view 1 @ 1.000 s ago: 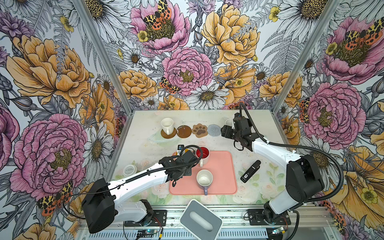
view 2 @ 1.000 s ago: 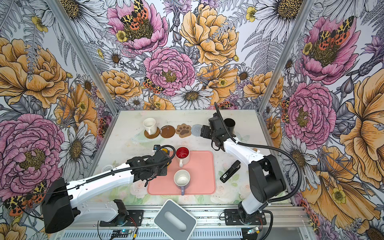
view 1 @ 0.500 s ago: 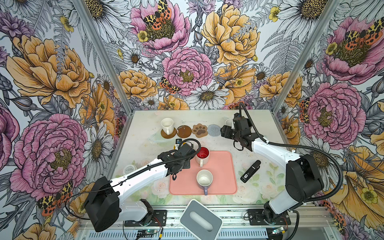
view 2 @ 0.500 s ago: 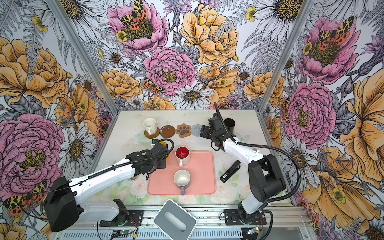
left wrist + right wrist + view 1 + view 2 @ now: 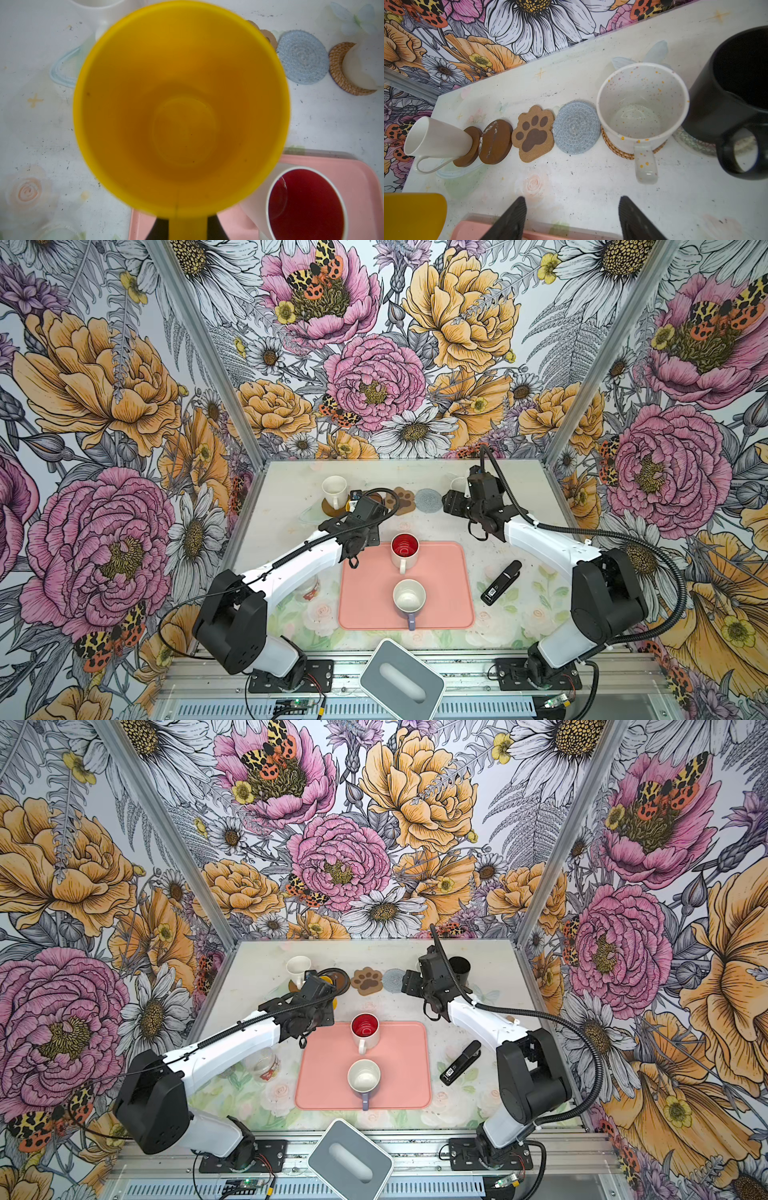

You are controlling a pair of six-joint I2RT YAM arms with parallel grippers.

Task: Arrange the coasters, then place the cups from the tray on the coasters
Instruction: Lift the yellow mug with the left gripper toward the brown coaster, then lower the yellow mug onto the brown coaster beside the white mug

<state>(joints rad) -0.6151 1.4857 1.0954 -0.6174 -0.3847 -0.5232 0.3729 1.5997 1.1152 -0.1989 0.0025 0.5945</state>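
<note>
Left arm (image 5: 299,568): white shells, chunky black joints, there they were.
Right arm (image 5: 548,547): matched it, white on black.
Cables (image 5: 615,533): black ribbed hoses.
Right gripper (image 5: 572,205): fingers (image 5: 510,218) were black, ridged.
Bases (image 5: 320,672): black flat plates, camera-side of the tray (image 5: 457,614).

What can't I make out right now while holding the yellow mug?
Bare brown coaster: left wrist view, yellow mug covers nearly all.
Left fingers: left wrist view, only tips show under the mug; top views, left arm hides them.
Speckled mug: top views, right arm hides most.
</note>
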